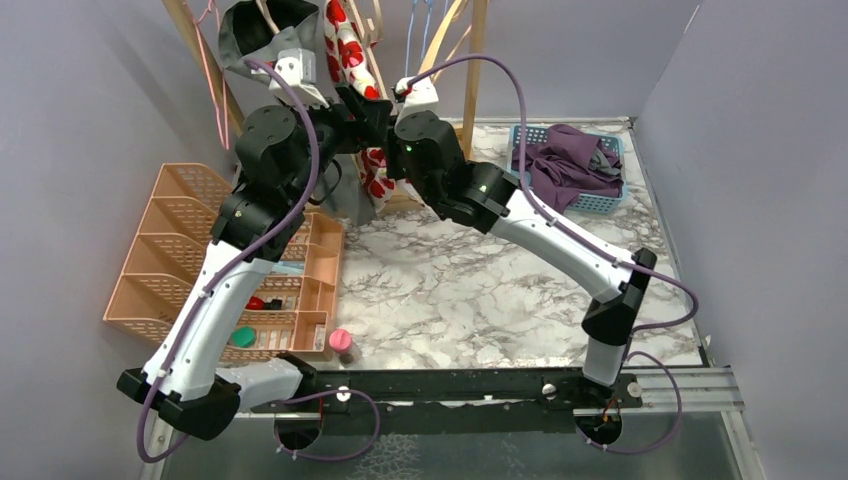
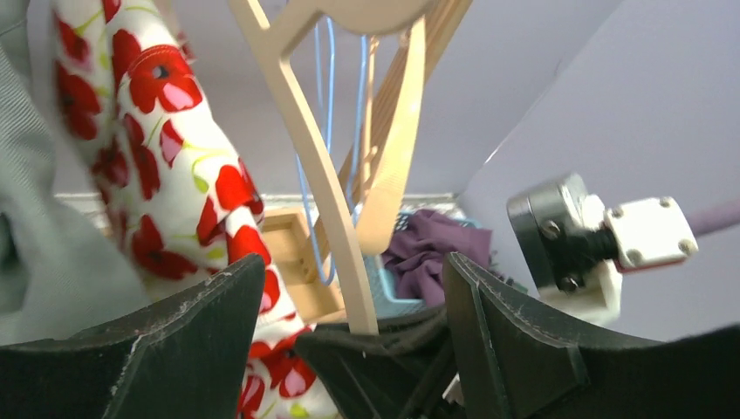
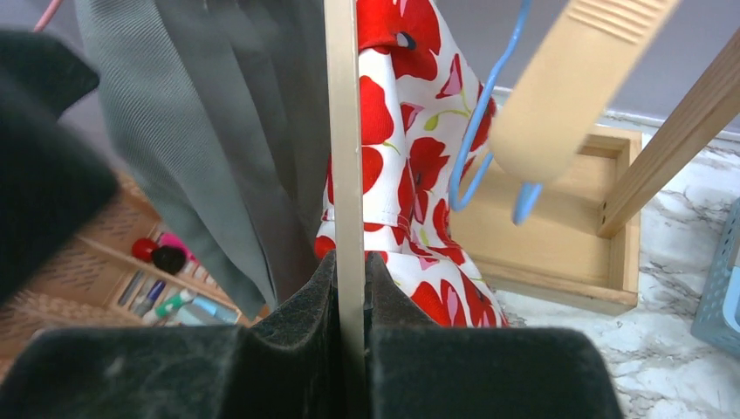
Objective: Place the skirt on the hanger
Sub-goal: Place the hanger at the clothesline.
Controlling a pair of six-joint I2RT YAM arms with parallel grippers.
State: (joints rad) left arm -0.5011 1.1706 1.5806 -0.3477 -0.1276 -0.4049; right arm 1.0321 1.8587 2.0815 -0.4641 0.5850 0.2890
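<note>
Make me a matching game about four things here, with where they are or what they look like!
Things:
1. left gripper
2. right gripper
3. purple clothes
4. small bottle

Clues:
A. in the blue basket
B. open
C. shut on the wooden hanger
D. has a pink top

Pairs: 1-B, 2-C, 3-A, 4-D
</note>
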